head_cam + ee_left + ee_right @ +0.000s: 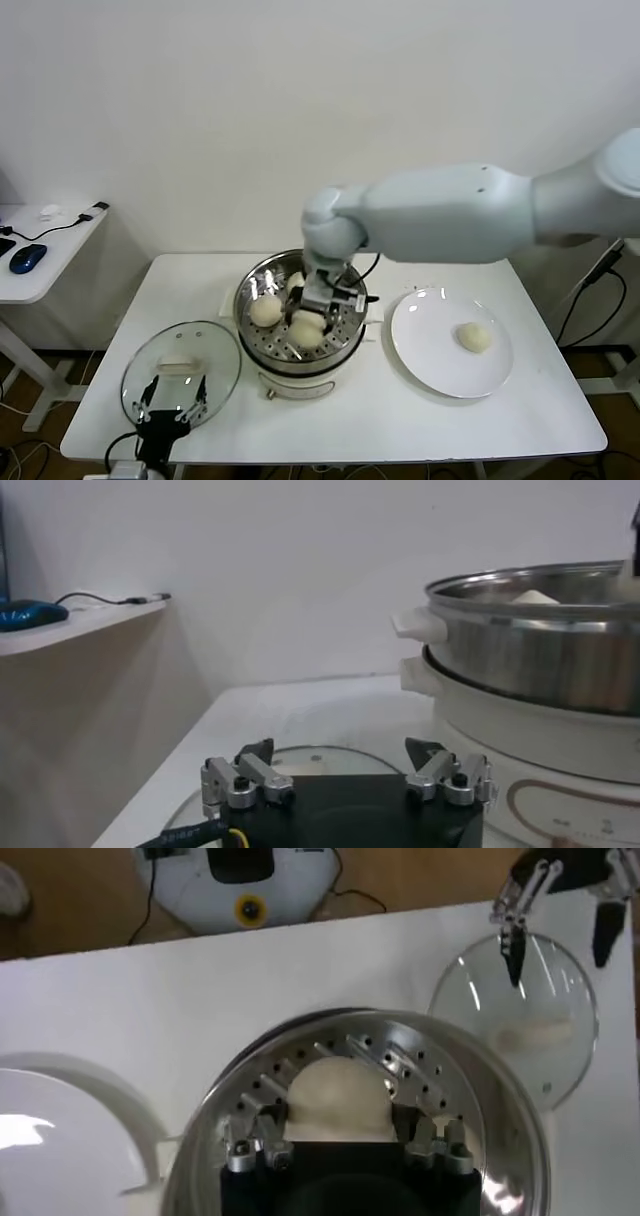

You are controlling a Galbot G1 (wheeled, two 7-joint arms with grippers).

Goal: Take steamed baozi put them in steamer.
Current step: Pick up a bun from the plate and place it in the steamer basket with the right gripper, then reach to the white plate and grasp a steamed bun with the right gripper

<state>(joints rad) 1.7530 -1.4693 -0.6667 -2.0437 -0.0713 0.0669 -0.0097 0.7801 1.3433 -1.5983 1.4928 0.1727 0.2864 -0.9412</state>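
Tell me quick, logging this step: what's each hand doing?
Left hand: open, empty, over the glass lid.
Right hand: closed on a baozi inside the steamer.

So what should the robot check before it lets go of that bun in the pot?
1. Bun held: the right gripper has its fingers on both sides of a baozi. Ok.
2. Bun over the tray: it hangs inside the steamer, above the holed tray. Ok.
3. Bun resting on the tray: cannot tell.
4. Room beside it: two other buns sit close by in the head view; whether they touch the held one, cannot tell.
5. Left gripper out of the way: open, parked over the glass lid on the table. Ok.
6. Job finished: one bun waits on the plate. Not ok.
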